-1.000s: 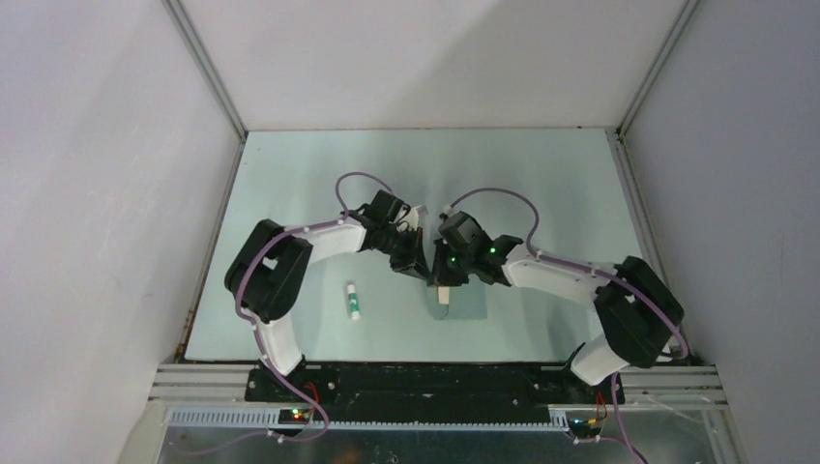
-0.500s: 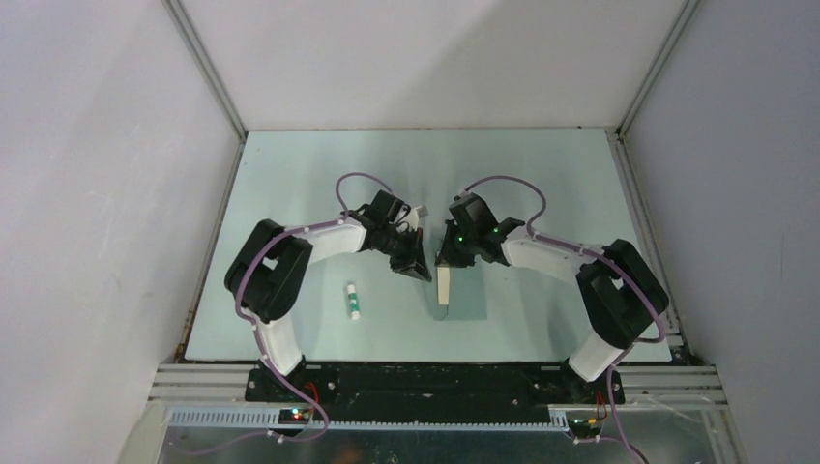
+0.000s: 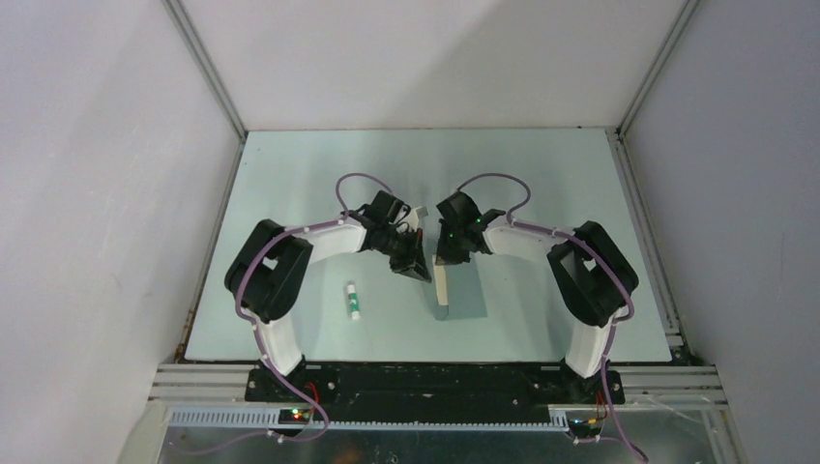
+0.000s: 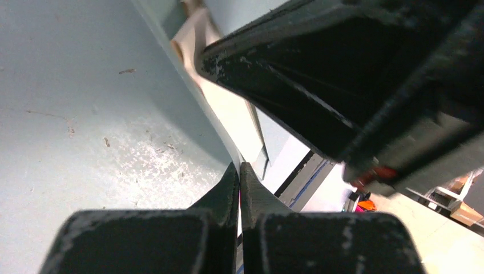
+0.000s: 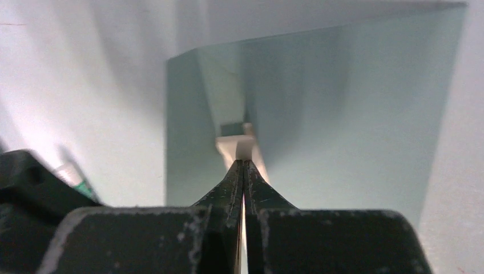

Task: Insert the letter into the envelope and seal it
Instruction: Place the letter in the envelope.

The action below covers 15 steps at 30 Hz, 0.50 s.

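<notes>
Insertion step: right fingers (image 5: 228, 185) pinch letter (image 3: 442, 287), tilted on edge at envelope (image 3: 468, 298), mid tabletop (image 3: 309, 184). Left fingers (image 4: 224, 191) look clamped on envelope's edge. Hold mouth lifted, slide letter in low and straight, avoid buckling.

Overhead looks down; wrist views close (share envelope (image 3: 468, 298)).

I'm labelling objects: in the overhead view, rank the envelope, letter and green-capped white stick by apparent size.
1. envelope, clearly largest.
2 and 3, unranked: letter and white stick. Only a narrow strip of the letter shows, looking about stick-sized.
</notes>
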Each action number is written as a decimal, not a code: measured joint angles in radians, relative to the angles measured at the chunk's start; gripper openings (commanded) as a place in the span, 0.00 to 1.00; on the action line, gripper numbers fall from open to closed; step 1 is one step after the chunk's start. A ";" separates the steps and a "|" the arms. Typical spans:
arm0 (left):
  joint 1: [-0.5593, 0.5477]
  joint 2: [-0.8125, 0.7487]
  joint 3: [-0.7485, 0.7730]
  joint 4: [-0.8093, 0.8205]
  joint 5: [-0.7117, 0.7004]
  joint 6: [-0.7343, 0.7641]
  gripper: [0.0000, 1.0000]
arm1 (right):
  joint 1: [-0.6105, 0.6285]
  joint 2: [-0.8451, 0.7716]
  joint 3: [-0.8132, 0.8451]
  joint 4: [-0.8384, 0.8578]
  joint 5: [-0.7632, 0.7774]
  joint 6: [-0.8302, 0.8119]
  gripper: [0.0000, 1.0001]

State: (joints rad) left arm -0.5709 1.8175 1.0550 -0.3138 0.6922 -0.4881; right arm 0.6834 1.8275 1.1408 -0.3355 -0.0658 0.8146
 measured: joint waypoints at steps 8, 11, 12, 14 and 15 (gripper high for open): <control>-0.001 0.000 0.000 -0.006 -0.007 0.000 0.00 | -0.001 0.023 0.011 -0.059 0.062 -0.012 0.00; -0.001 0.000 0.000 -0.006 -0.008 0.001 0.00 | -0.002 0.023 0.014 -0.066 0.068 -0.018 0.00; -0.001 0.000 0.000 -0.006 -0.008 0.001 0.00 | -0.002 0.023 0.014 -0.066 0.067 -0.019 0.00; -0.001 0.000 0.000 -0.007 -0.008 0.001 0.00 | -0.002 0.023 0.014 -0.066 0.063 -0.023 0.00; -0.001 0.000 0.000 -0.008 -0.008 0.001 0.00 | -0.002 0.019 0.014 -0.066 0.061 -0.026 0.00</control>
State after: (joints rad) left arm -0.5720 1.8175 1.0550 -0.3214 0.6846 -0.4870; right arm 0.6819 1.8469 1.1549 -0.4015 -0.0051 0.7883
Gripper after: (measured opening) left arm 0.003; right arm 0.007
